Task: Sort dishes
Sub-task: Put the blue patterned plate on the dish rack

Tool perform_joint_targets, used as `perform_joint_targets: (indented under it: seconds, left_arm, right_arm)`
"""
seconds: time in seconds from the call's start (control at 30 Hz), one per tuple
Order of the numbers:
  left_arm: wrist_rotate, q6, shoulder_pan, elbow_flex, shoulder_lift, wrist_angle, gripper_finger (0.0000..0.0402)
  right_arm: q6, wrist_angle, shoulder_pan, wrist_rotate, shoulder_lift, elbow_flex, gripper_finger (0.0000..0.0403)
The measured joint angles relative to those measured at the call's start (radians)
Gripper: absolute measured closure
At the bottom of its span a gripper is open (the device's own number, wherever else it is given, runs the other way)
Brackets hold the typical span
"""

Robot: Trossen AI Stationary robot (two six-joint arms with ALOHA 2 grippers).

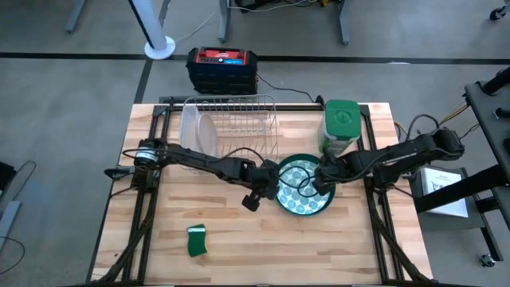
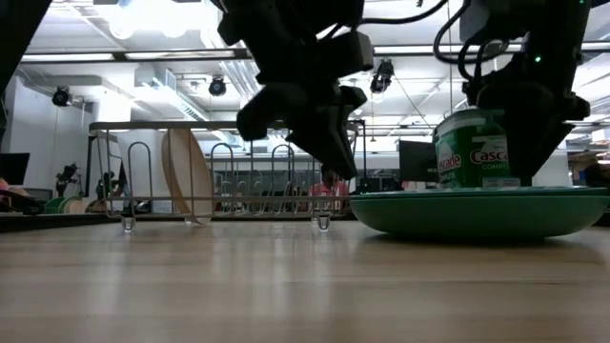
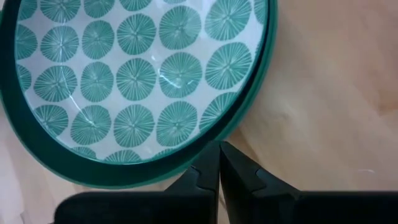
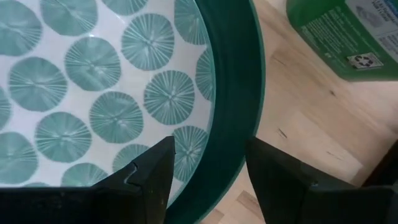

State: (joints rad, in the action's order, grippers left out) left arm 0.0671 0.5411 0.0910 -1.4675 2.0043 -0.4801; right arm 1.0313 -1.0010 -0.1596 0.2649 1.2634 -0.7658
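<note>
The round plate with the teal sunburst pattern [image 3: 143,81] runs past the picture's edges in both wrist views, so its full outline shows in neither. How many plates lie stacked under it cannot be told: the low view gives only one dark green rim [image 2: 481,211], cut off at the right edge. The green square-lidded detergent canister [image 2: 474,151] is partly covered there by the right gripper [image 2: 519,143], its label only half readable, and in the right wrist view just a corner of it shows. The whitish-clear plate [image 1: 194,131] standing in the wire dish rack [image 1: 239,119] is too faint in the overhead view to separate from any neighbour.
</note>
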Motion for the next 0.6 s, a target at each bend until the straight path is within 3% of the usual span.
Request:
perform_joint_targets:
  seconds: [0.37,0.6]
  left_arm:
    - [0.006,-0.023,0.001,0.002,0.001,0.018,0.0401]
    - [0.002,-0.050,0.001,0.020,0.002,0.060,0.0401]
  right_arm:
    - [-0.019,0.087,0.000,0.000,0.054,0.046,0.0218]
    - [-0.024,0.244,0.001,0.001,0.013,0.136,0.0235]
